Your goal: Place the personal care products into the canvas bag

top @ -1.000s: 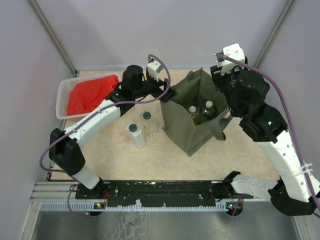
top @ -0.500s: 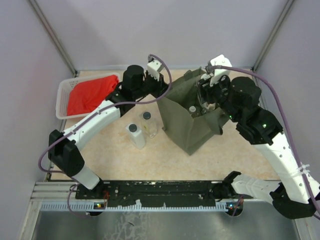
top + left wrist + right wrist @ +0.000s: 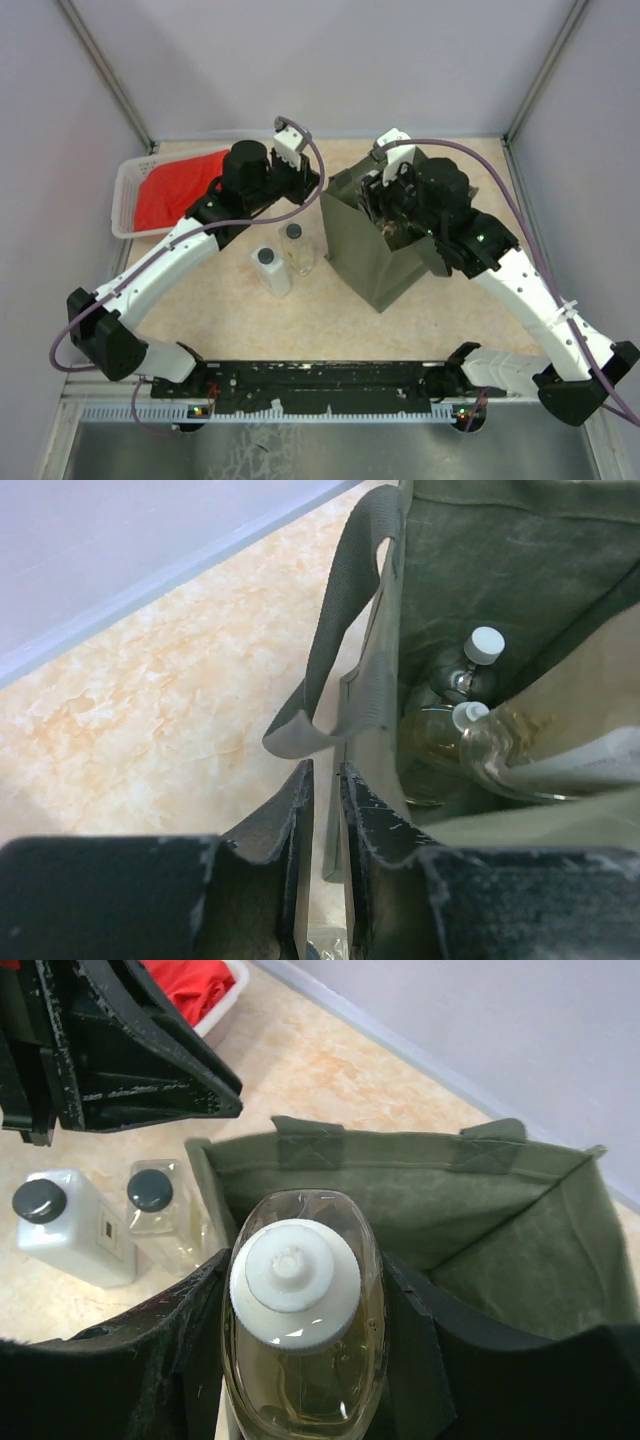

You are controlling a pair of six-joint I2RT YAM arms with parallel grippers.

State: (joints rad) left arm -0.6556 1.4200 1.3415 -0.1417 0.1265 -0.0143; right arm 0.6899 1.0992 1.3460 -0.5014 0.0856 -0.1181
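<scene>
Item, step in hand: lowering one amber bottle (image 3: 300,1350) into the canvas bag (image 3: 375,272), which stands mid-worktop, a little towards the far edge. My right hand (image 3: 308,1305) holds that bottle by its sides, white cap up, over the open mouth. My left hand (image 3: 322,775) is narrowed to a slit just off the bag's left rim, beside a drooping handle (image 3: 335,630). Already inside: two white-capped bottles (image 3: 478,655). Still outside, standing just left of the bag: the white bottle (image 3: 272,270) with a grey cap and the clear bottle (image 3: 296,248) with a black cap. To do it well, I judge the left hand should stay clear of the rim. The bottle should go straight down beside the other two and be let go only when low, clear of the handles. Changed since a second ago: my left hand was wide and at the bag's left corner. My right arm was up by the bag's far right corner, and has since swung over the mouth.
</scene>
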